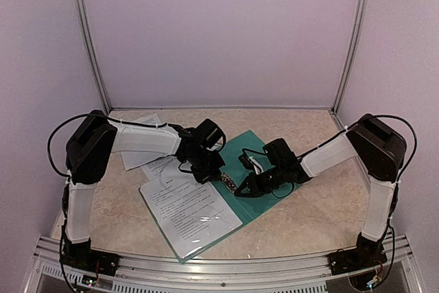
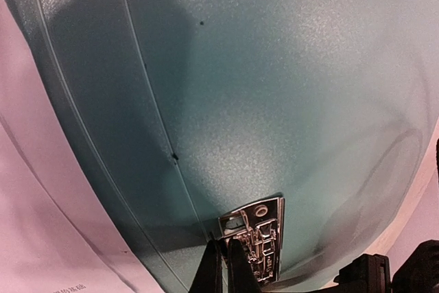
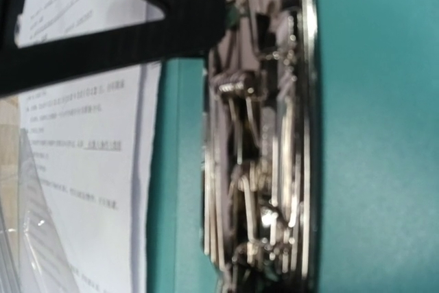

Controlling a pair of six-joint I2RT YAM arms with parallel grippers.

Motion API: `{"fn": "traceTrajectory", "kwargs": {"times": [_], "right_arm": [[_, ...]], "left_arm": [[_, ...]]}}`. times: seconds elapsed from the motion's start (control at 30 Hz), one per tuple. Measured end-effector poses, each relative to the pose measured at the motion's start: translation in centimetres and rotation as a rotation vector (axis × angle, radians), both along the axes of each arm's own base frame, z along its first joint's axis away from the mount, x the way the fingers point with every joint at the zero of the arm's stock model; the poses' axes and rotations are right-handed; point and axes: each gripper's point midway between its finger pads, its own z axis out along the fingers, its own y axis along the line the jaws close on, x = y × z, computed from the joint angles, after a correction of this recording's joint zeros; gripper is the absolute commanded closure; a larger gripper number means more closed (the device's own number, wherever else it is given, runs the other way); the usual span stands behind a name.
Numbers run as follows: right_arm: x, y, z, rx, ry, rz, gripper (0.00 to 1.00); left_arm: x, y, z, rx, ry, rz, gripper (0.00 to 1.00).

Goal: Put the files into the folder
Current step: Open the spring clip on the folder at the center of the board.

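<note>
The dark teal folder (image 1: 264, 152) lies open in the middle of the table, its metal clip (image 1: 230, 184) at the spine. White printed files (image 1: 188, 211) lie on its left half, and more files (image 1: 140, 138) sit on the table under the left arm. My left gripper (image 1: 209, 173) is shut, its tips (image 2: 225, 243) touching the far end of the clip (image 2: 260, 235). My right gripper (image 1: 245, 189) is shut at the near end of the clip; its own fingers are hidden in the right wrist view, which shows the clip (image 3: 264, 135) close up and the left gripper's fingers (image 3: 151, 22).
White walls with aluminium posts (image 1: 89, 39) enclose the marble-patterned table (image 1: 322, 204) on three sides. A metal rail (image 1: 226, 265) runs along the near edge between the arm bases. A clear plastic sleeve (image 3: 34, 252) lies over the sheets on the folder's left half.
</note>
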Motion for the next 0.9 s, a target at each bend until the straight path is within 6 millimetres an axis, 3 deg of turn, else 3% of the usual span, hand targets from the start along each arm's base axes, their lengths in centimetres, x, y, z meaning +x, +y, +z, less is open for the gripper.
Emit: {"fn": "traceTrajectory", "kwargs": {"times": [0.9], "right_arm": [[0.3, -0.9, 1.1, -0.040, 0.014, -0.026, 1.00]], "left_arm": [[0.3, -1.1, 0.0, -0.025, 0.001, -0.031, 1.00]]}}
